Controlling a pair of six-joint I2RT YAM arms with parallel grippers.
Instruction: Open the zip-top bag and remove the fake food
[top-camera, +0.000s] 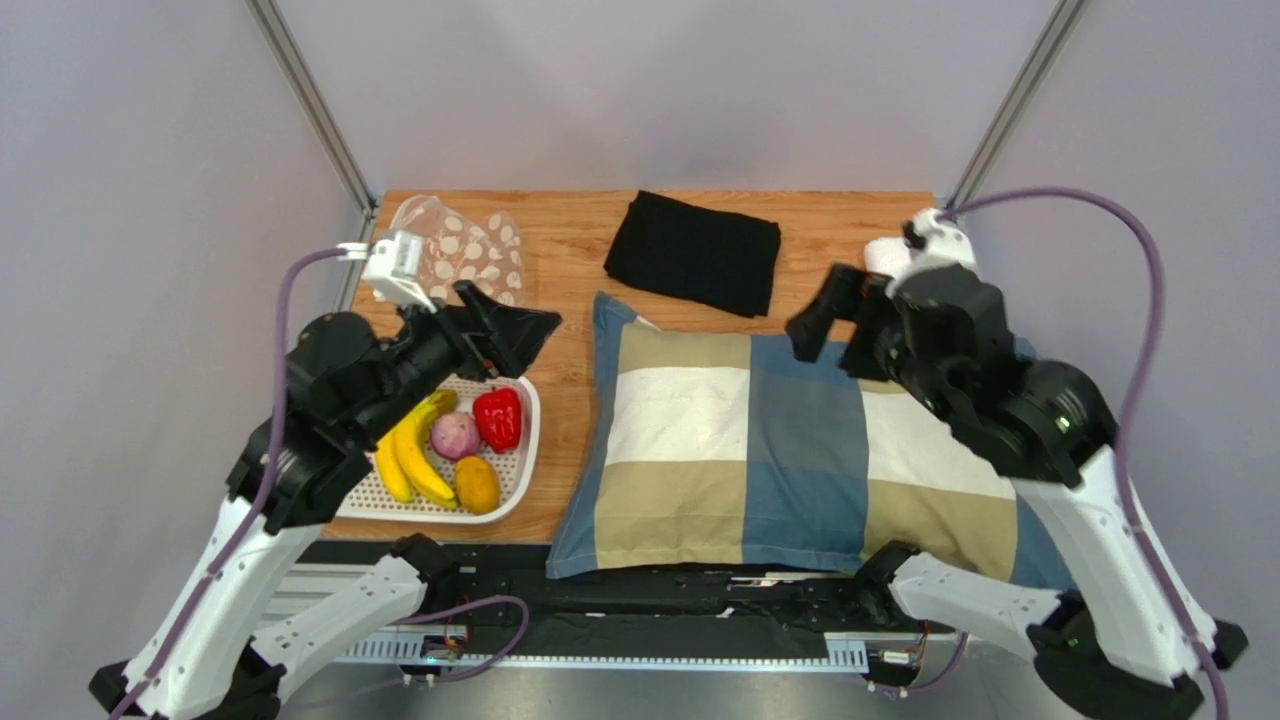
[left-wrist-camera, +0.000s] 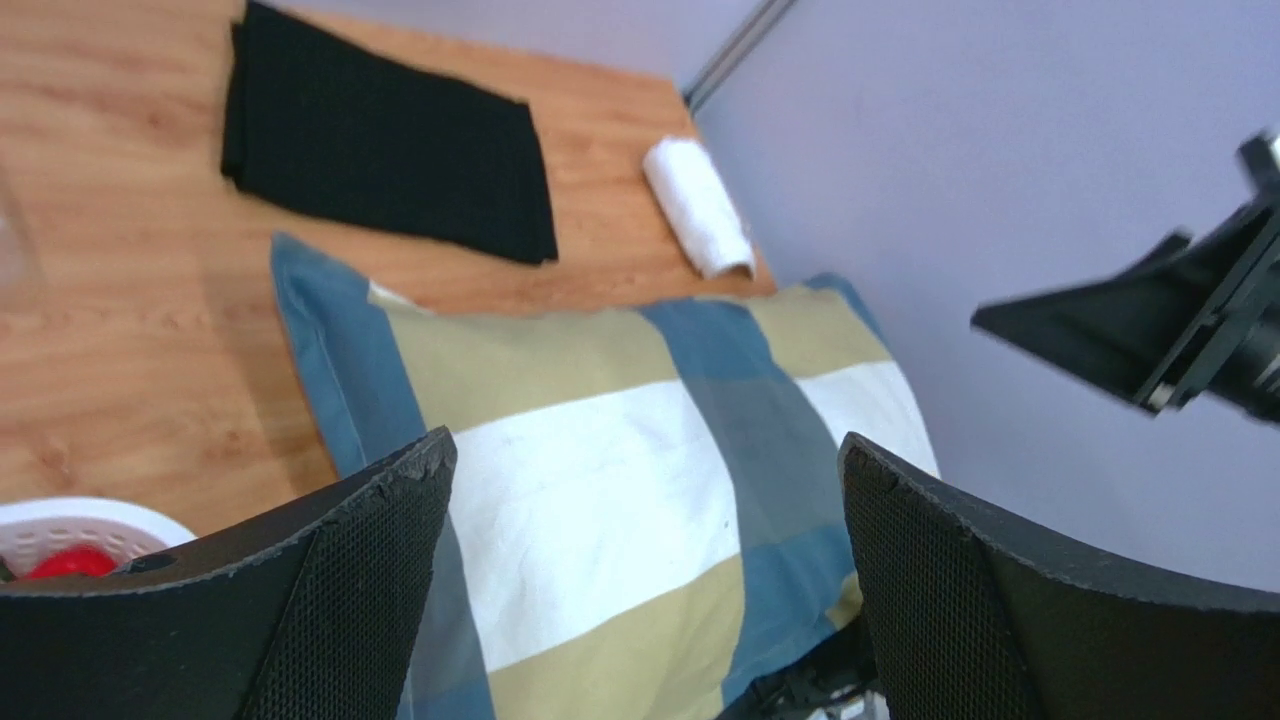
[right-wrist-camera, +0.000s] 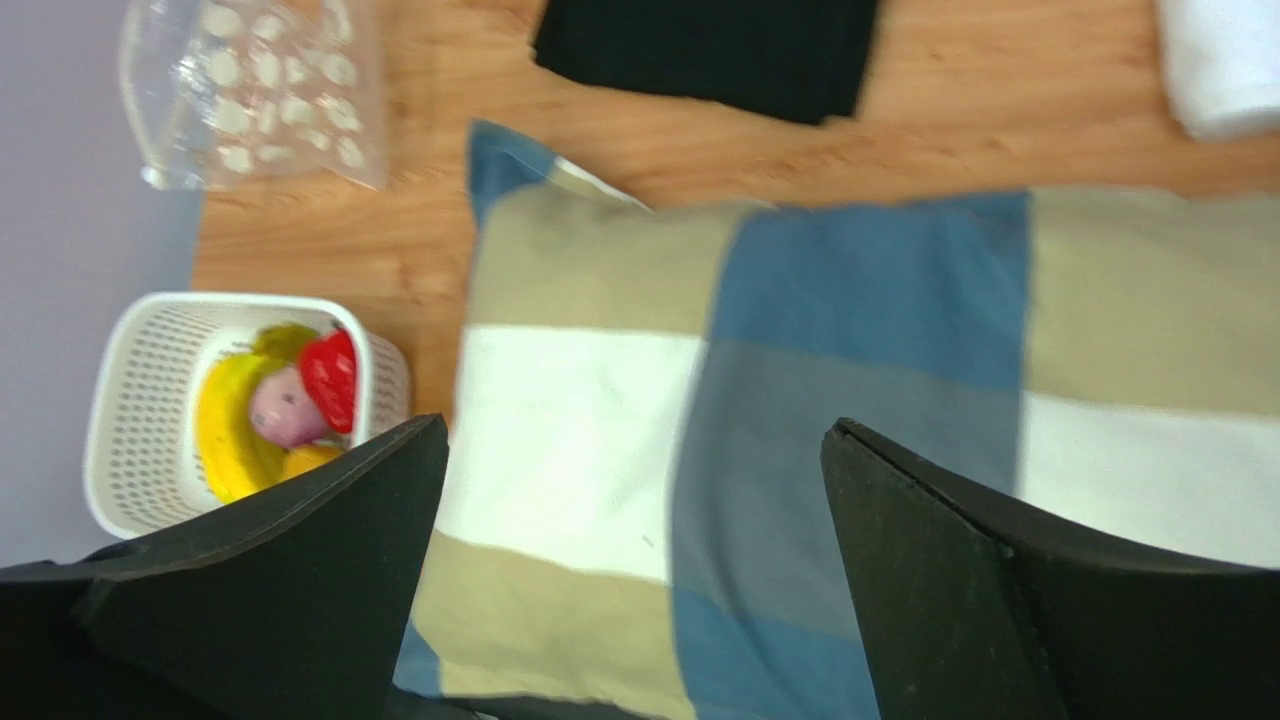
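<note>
Two hands hang above the table, each with jaws spread wide and gripping nothing. At left, the fake food lies in a white perforated tray, the zip-top bag rests apart from it at the far left corner, and the left hand hovers between them. Rightward come a folded black cloth, a checked pillow, and the right hand above the pillow's right part.
</note>
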